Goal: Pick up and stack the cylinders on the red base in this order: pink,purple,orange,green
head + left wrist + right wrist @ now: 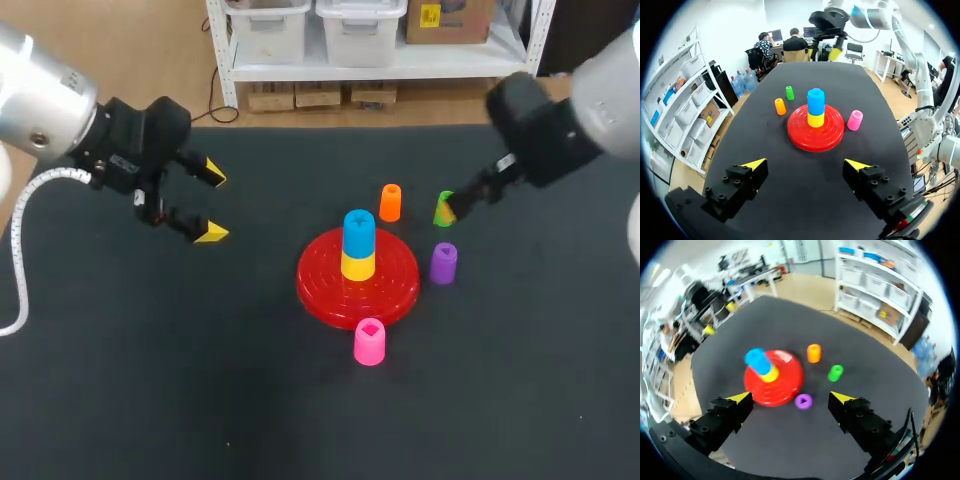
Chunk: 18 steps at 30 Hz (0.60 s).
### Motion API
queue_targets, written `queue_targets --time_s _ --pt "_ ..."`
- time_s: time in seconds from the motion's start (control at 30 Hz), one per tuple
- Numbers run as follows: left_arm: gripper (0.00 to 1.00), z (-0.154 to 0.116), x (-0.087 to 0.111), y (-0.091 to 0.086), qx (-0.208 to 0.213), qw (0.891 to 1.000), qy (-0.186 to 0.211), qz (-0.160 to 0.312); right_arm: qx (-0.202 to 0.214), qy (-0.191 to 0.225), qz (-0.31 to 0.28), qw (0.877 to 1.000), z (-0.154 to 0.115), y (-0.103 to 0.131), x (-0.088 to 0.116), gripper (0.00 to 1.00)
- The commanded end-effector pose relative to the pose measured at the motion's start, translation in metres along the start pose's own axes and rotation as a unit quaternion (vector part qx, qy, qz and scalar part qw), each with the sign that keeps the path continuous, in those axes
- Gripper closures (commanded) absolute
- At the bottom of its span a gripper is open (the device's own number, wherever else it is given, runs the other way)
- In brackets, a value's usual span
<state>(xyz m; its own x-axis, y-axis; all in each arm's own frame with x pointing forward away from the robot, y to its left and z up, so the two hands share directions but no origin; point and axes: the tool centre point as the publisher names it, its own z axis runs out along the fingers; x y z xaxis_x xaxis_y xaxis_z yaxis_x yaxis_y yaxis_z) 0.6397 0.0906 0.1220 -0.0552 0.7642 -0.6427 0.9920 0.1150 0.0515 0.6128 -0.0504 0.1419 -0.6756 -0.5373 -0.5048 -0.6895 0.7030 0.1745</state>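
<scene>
Left arm, right arm aloft; jaws apart.

Head cam looks down over the bench; both wrist cams sit well back, sharing the red base.

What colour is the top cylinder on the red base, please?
A blue cylinder, clearest in the left wrist view.

Dark table, blue cylinder atop yellow cylinder
</scene>
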Motion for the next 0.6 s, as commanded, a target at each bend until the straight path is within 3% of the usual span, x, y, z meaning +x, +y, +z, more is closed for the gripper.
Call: queue_targets --time_s 0.03,0.23,0.37,0.6 --pt "0.0 0.0 0.001 -0.001 -0.001 1.0 -0.001 0.001 -0.094 0.099 -0.104 0.985 0.009 0.029 -0.006 0.0" --pt "0.0 0.0 0.001 -0.001 -0.001 1.0 -0.001 0.001 -0.118 0.173 -0.183 0.961 0.035 0.069 0.008 0.0" --pt "0.0 0.0 0.001 -0.001 -0.001 1.0 -0.001 0.001 -0.11 0.212 -0.229 0.944 0.051 0.087 0.027 0.0" --pt "0.0 0.0 0.001 -0.001 -0.001 1.0 -0.001 0.001 -0.079 0.239 -0.252 0.935 0.073 0.093 0.038 0.0"
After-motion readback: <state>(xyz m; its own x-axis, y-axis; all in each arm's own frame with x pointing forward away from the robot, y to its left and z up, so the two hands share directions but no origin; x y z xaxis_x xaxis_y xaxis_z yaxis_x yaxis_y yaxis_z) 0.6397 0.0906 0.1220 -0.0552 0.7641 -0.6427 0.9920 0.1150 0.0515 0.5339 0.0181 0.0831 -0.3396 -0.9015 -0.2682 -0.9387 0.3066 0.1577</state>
